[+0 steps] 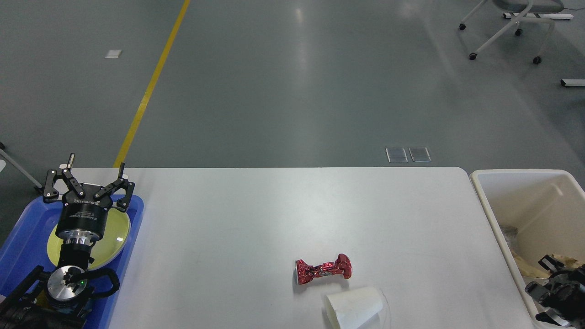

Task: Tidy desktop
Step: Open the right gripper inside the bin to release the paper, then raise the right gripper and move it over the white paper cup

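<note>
The white desktop (pixel 274 214) fills the lower view. A crumpled red foil wrapper (pixel 322 269) lies on it near the front middle. A white paper cup (pixel 354 308) lies on its side just in front of the wrapper. My left gripper (pixel 96 163) is open and empty, held above the blue tray (pixel 23 228) at the desktop's left end. My right gripper (pixel 550 292) is low inside the cream-white bin (pixel 484 192) at the right, dark and partly cut off by the view's edge, next to crumpled brown paper (pixel 566 260).
A yellow-green plate (pixel 118 230) lies in the blue tray under my left wrist. The bin holds crumpled paper and other waste. Beyond the desktop is grey floor with a yellow line (pixel 151 87) and an office chair (pixel 512 23) at the far right.
</note>
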Motion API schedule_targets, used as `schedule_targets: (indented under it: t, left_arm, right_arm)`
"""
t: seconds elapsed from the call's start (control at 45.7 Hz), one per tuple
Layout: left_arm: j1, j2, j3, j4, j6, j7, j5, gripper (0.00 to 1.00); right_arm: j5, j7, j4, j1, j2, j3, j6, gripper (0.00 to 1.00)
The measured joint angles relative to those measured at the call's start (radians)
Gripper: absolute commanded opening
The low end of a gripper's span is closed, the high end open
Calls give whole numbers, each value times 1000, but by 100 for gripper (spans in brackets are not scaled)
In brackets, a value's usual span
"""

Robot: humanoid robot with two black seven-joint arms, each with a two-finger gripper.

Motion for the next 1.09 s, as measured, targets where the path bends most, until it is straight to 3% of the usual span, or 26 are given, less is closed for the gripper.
schedule_targets:
  t: [0.481, 0.722, 0.875, 1.093]
  left_arm:
    - [0, 0, 0, 0, 0, 0, -1, 96]
    - [0, 0, 0, 0, 0, 0, -1, 96]
    - [0, 0, 0, 0, 0, 0, 0, 96]
    - [0, 0, 0, 0, 0, 0, 0, 96]
  right_arm:
    - [-17, -6, 24, 71, -11, 1, 18, 100]
    - [-120, -8, 230, 254, -120, -50, 61, 100]
    - [-260, -10, 399, 433, -183, -109, 191, 100]
    - [-324, -10, 572, 778, -165, -295, 532, 100]
